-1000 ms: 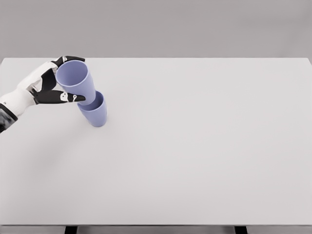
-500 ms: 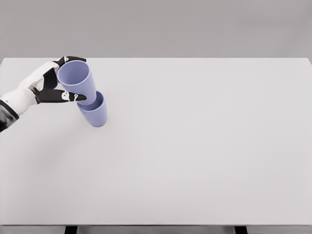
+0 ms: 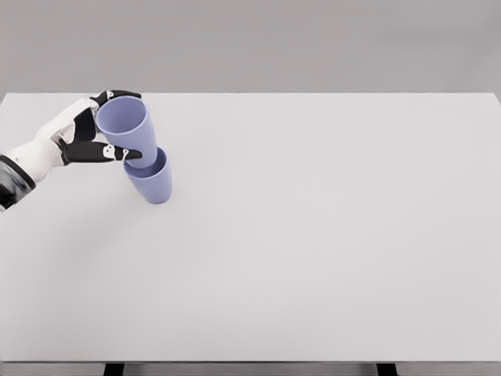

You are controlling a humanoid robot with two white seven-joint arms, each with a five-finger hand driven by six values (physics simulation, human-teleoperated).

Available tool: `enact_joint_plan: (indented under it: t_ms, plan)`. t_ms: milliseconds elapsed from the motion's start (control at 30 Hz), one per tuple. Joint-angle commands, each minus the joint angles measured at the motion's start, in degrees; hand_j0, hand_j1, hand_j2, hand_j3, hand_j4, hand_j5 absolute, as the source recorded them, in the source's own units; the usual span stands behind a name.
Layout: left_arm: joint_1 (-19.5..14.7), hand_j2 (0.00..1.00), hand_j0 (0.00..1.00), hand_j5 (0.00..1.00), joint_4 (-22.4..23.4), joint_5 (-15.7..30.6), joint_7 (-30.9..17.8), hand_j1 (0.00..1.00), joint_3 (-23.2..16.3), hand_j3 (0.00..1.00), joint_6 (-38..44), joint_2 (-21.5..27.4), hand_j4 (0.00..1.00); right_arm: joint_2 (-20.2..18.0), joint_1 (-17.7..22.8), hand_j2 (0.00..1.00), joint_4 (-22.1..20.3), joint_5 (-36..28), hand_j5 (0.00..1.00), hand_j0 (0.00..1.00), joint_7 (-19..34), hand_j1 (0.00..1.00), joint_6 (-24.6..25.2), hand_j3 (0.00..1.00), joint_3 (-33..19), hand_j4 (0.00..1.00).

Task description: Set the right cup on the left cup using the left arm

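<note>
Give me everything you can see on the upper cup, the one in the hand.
The upper lavender-blue plastic-looking cup is a plain, handleless tapered tumbler, open end up and empty as far as its inside shows. It tilts toward the upper left, its base just above the mouth of the matching lower cup standing on the white table. The left hand holds it, black fingers over the far rim, thumb across the near wall.

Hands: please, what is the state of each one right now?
Left hand: closed around the upper cup, whose base is just above the lower cup.
Right hand: not in view.
</note>
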Motion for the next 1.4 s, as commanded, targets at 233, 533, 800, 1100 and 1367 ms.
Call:
enact_joint_plan:
  t_ms: [233, 533, 800, 1100, 1367]
  plan:
    - [-0.09, 0.70, 0.70, 0.70, 1.12, 0.21, 0.06, 0.70, 0.02, 0.70, 0.67, -0.82, 0.70, -0.01, 0.00, 1.00, 0.01, -0.01, 1.00, 1.00, 0.00, 1.00, 0.00, 1.00, 0.00, 1.00]
    - [-0.18, 0.70, 0.70, 0.70, 0.94, 0.04, 0.06, 0.70, -0.06, 0.70, 0.58, -1.35, 0.70, -0.01, 0.00, 1.00, 0.01, -0.01, 1.00, 1.00, 0.00, 1.00, 0.00, 1.00, 0.00, 1.00]
    - [0.09, 0.70, 0.70, 0.70, 0.76, 0.04, 0.06, 0.70, -0.15, 0.70, 0.58, -1.26, 0.70, -0.01, 0.00, 1.00, 0.01, -0.01, 1.00, 1.00, 0.00, 1.00, 0.00, 1.00, 0.00, 1.00]
    - [0.44, 0.70, 0.70, 0.70, 1.03, -0.05, 0.06, 0.70, -0.42, 0.70, 0.67, -1.52, 0.70, -0.01, 0.00, 1.00, 0.01, -0.01, 1.00, 1.00, 0.00, 1.00, 0.00, 1.00, 0.00, 1.00]
    - [0.62, 0.71, 0.71, 0.71, 1.03, -0.14, 0.06, 0.71, -0.50, 0.71, 0.58, -1.70, 0.71, -0.01, 0.00, 1.00, 0.01, -0.01, 1.00, 1.00, 0.00, 1.00, 0.00, 1.00, 0.00, 1.00]
